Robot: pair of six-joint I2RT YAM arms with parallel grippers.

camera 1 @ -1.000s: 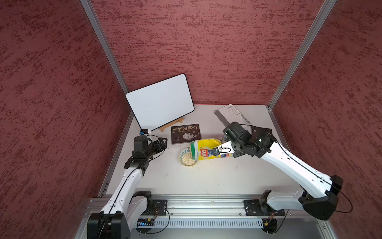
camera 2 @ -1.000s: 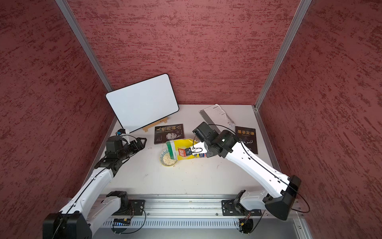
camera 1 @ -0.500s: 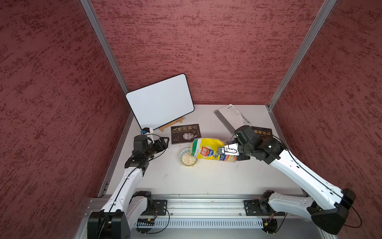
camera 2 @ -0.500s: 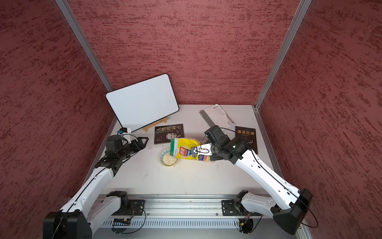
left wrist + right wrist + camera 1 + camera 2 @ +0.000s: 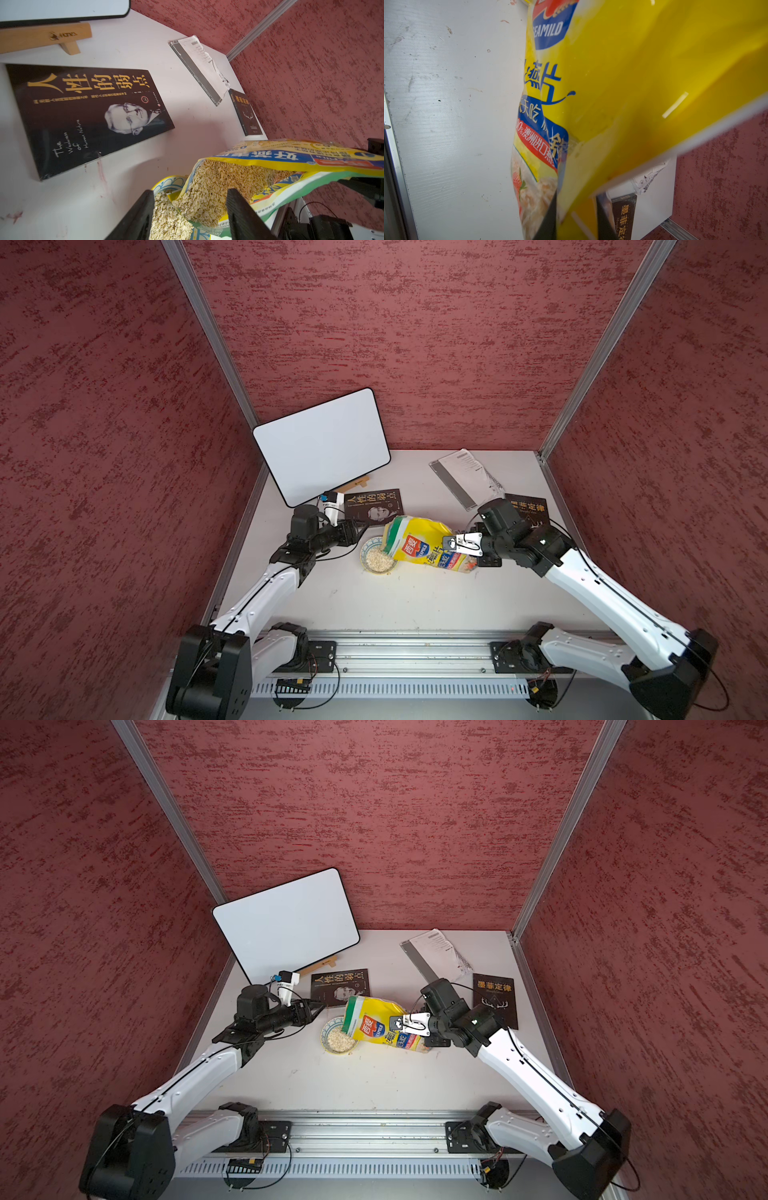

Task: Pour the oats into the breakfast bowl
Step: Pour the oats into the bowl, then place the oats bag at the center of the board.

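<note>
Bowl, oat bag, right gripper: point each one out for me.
bowl (image 5: 365, 552): in a top view, on the bare patterned inner wall.
oat bag (image 5: 424, 534): in a top view, on the yellow front panel.
right gripper (image 5: 448, 543): in a top view, between its fingertips, pinching the bag.

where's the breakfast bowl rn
In a top view the breakfast bowl sits mid-table, under the tilted yellow bag's mouth, just in front of the portrait book.

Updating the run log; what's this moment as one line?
stage: pouring | right gripper: jaws shut on bag | bag mouth over bowl | oats in bowl | left gripper: jaws open, empty
</note>
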